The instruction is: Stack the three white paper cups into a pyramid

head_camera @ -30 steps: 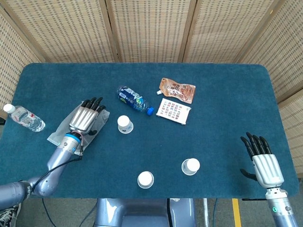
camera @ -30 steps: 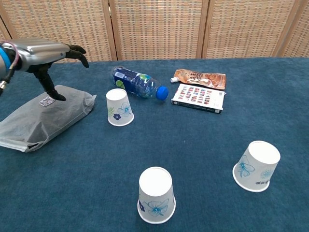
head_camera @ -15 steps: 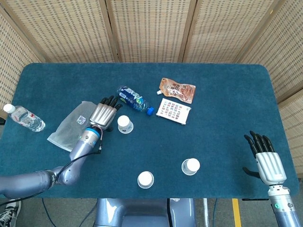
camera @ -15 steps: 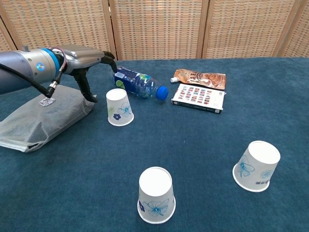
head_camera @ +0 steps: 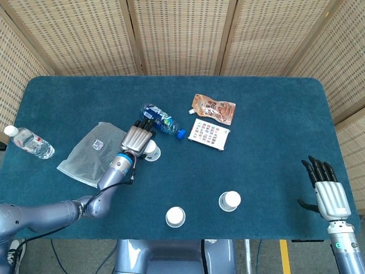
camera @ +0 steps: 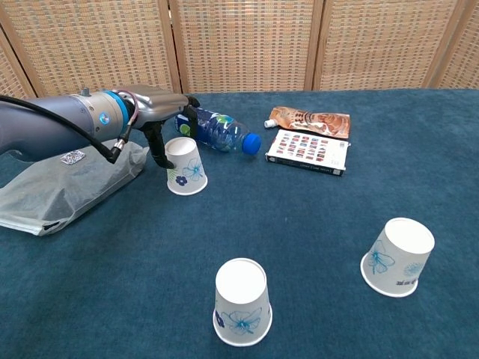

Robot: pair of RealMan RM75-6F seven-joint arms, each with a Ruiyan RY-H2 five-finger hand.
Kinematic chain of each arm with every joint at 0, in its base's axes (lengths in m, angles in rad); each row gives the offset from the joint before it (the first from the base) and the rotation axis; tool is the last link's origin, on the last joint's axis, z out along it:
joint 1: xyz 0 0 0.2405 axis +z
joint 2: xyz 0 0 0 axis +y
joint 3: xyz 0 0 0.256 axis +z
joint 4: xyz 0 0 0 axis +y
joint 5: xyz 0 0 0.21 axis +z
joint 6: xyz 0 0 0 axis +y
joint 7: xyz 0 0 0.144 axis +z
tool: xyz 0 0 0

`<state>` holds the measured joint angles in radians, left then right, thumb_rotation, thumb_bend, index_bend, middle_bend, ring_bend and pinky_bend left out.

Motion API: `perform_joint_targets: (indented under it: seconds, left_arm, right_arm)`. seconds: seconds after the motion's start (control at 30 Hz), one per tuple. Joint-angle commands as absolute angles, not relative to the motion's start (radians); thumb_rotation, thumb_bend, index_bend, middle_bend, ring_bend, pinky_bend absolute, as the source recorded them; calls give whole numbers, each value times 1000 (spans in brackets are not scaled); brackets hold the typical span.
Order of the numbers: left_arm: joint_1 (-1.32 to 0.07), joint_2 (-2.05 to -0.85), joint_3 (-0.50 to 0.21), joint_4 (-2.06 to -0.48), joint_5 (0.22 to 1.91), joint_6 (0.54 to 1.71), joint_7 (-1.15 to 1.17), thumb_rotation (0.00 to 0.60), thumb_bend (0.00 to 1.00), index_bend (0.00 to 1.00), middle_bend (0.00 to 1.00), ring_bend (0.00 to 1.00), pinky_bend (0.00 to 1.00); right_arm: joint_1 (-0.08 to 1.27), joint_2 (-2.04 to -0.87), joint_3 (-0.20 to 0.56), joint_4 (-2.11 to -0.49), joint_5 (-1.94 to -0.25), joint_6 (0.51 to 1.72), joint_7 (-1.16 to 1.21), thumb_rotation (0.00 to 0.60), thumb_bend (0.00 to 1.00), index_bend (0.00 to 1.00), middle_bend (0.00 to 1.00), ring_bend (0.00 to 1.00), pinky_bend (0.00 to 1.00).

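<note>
Cups all upside down on surface: far cup beside bottle, w/ left hand over it, fingers spread, holding nothing; two near cups apart. Right hand spread, empty.

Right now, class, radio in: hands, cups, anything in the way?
Left hand open over far cup, not gripping. Right hand open, idle. Blue bottle close behind it.

The left robot hand covers part of the far cup from above; whether its fingers touch that cup is unclear.
</note>
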<state>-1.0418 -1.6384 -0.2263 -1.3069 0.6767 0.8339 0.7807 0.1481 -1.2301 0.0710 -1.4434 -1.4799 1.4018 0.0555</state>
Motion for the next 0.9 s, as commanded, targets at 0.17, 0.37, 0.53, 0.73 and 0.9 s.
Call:
perform_joint_targets:
  seconds: [0.17, 0.37, 0.53, 0.73, 0.9]
  left_arm:
    - [-1055, -1673, -209, -1280, 680, 836, 750, 600, 233, 412, 0, 0, 136]
    - [-1031, -1614, -194, -1369, 724, 874, 722, 600, 233, 417, 0, 0, 136]
    - [-984, -1488, -154, -1540, 789, 921, 706, 600, 232, 417, 0, 0, 136]
    - [-916, -1372, -99, -1693, 901, 972, 654, 600, 234, 417, 0, 0, 136]
    - [-866, -1282, -43, -1800, 997, 978, 602, 600, 232, 417, 0, 0, 136]
  right_arm:
    - [141, -1225, 72, -1434, -1477, 1410, 74, 600, 143, 75, 0, 0, 70]
    - [135, -1222, 69, -1437, -1483, 1421, 75, 600, 142, 75, 0, 0, 70]
    - [130, -1219, 67, -1446, -1489, 1430, 69, 600, 142, 75, 0, 0, 69]
    - [129, -1221, 60, -1460, -1504, 1437, 46, 600, 142, 76, 0, 0, 70]
    - [130, -1226, 56, -1467, -1514, 1440, 24, 600, 142, 76, 0, 0, 70]
